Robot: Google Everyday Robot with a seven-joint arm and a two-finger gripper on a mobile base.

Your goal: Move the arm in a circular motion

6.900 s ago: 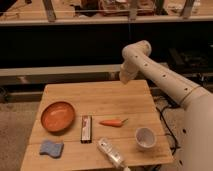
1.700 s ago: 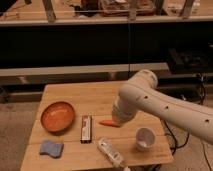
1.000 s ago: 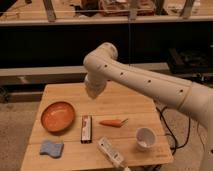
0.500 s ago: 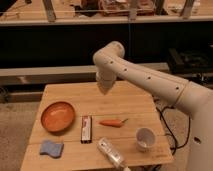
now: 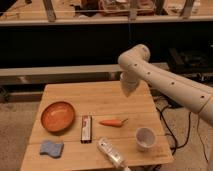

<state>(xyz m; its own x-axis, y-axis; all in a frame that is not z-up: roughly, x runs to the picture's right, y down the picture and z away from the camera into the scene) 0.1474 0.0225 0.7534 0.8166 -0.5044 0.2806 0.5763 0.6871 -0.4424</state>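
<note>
The arm (image 5: 170,85), thick and cream-white with small dark dots, comes in from the right edge and bends at a bulbous joint (image 5: 135,57) above the far right part of the wooden table (image 5: 100,100). Below that joint a short segment tapers downward. The gripper (image 5: 129,89) is at that lower tip, over the table's back edge, well above and behind the items. It touches nothing that I can see.
On the table lie an orange bowl (image 5: 57,116), a dark flat bar (image 5: 86,128), a carrot (image 5: 113,122), a white cup (image 5: 145,137), a blue sponge (image 5: 52,148) and a clear bottle (image 5: 111,152) on its side. Cables (image 5: 175,127) hang at the right. A dark counter stands behind.
The arm's bent joint and tip have swung rightward along the table's back edge since half a second ago; earlier it had moved from the back right to the upper left. Table items stayed put.
</note>
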